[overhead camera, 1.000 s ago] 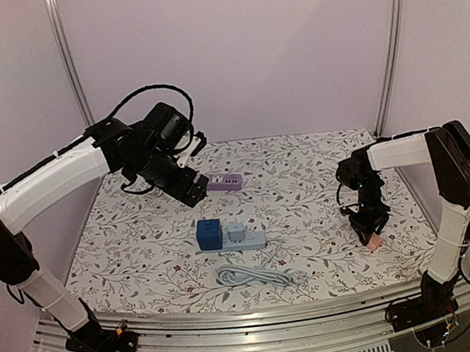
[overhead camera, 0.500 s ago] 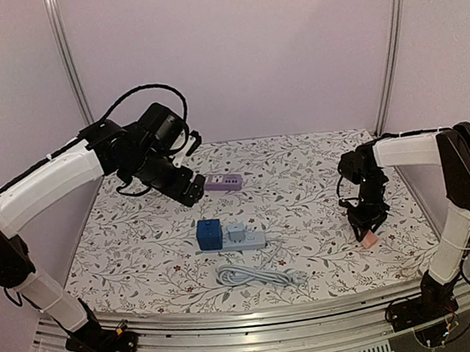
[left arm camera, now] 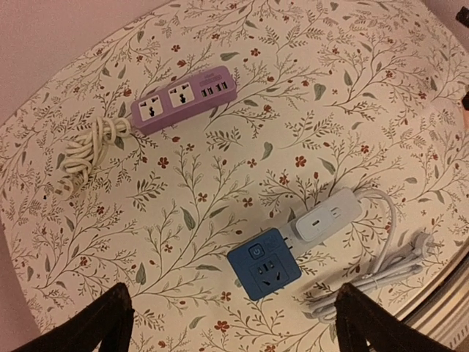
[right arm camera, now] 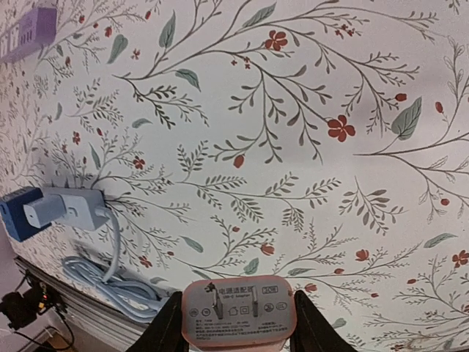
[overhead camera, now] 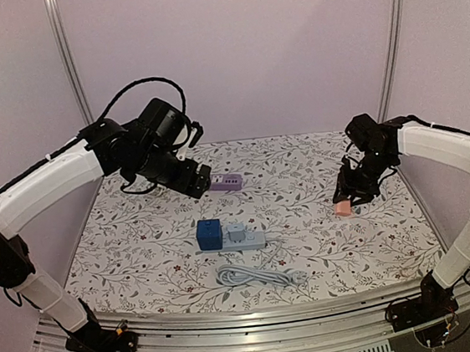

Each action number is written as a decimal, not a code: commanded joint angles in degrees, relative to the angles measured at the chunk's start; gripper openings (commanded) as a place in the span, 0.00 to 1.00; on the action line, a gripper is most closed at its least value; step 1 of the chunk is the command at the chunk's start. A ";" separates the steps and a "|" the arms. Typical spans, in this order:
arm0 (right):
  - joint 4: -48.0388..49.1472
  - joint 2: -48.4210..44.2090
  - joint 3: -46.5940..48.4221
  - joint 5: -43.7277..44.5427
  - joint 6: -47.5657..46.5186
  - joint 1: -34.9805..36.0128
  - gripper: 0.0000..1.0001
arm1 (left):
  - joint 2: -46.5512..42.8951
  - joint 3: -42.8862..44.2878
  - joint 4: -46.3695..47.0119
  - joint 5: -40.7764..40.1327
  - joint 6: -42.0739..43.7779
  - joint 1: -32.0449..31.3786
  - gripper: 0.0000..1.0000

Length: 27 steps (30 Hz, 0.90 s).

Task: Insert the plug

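Note:
My right gripper (overhead camera: 347, 199) is shut on a pink plug (overhead camera: 343, 207) and holds it above the table's right side. In the right wrist view the plug (right arm camera: 236, 326) sits between the fingers of that gripper (right arm camera: 238, 308), its two flat prongs facing the camera. Left of centre lies a grey power strip carrying a blue cube socket (overhead camera: 209, 233) and a pale adaptor (overhead camera: 238, 233). My left gripper (overhead camera: 199, 181) hangs open above the table, well apart from them. Its wrist view looks down on the blue cube (left arm camera: 265, 262) and the adaptor (left arm camera: 327, 215) between the wide jaws of the left gripper (left arm camera: 231, 323).
A purple power strip (overhead camera: 226, 183) lies at the back, shown with its cream coiled cord (left arm camera: 84, 150) in the left wrist view. The grey strip's coiled cable (overhead camera: 258, 276) lies near the front edge. Aluminium rails run along the front. Walls stand close on both sides.
My right arm has lifted the pink plug from the table's right front and carried it up and back. The left gripper has barely moved, still open.

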 commanded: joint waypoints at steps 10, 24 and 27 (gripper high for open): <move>31.03 -15.01 -13.89 -5.01 51.99 0.21 0.00 | -3.90 -0.18 10.82 0.52 -5.73 -2.45 0.92; 35.33 -24.79 -16.71 6.46 73.54 1.57 0.00 | -6.68 -7.38 31.97 9.04 -7.50 -3.00 0.94; 35.27 -25.82 -15.85 8.10 76.40 2.49 0.00 | -6.97 -9.38 38.52 12.41 -7.87 -2.99 0.95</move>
